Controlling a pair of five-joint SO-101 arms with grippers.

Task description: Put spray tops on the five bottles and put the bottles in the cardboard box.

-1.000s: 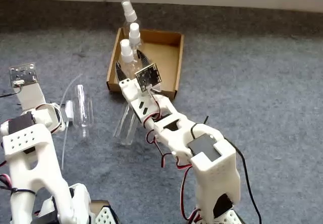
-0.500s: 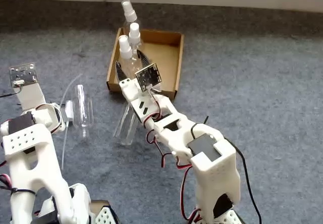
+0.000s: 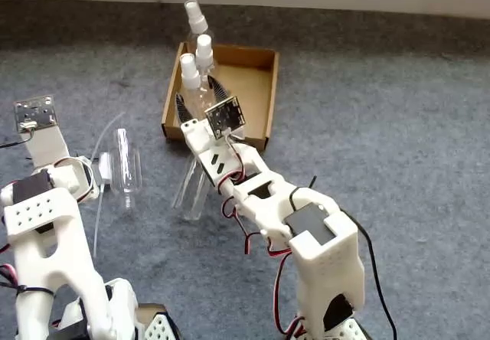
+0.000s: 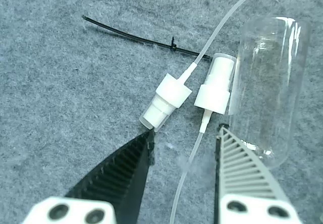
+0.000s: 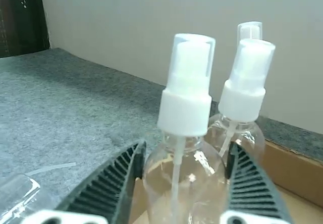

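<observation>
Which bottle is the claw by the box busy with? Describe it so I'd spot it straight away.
Find the cardboard box at the far side of the grey carpet; three spray-topped bottles stand clustered at its left side. It is the bottle nearest the arms, upright between the jaws of the right gripper.

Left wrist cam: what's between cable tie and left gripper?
Two loose spray tops with dip tubes, on the carpet between cable tie and left gripper, left wrist view.

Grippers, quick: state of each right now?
Left gripper: open, empty, over two loose spray tops.
Right gripper: part open, around a capped bottle.
</observation>
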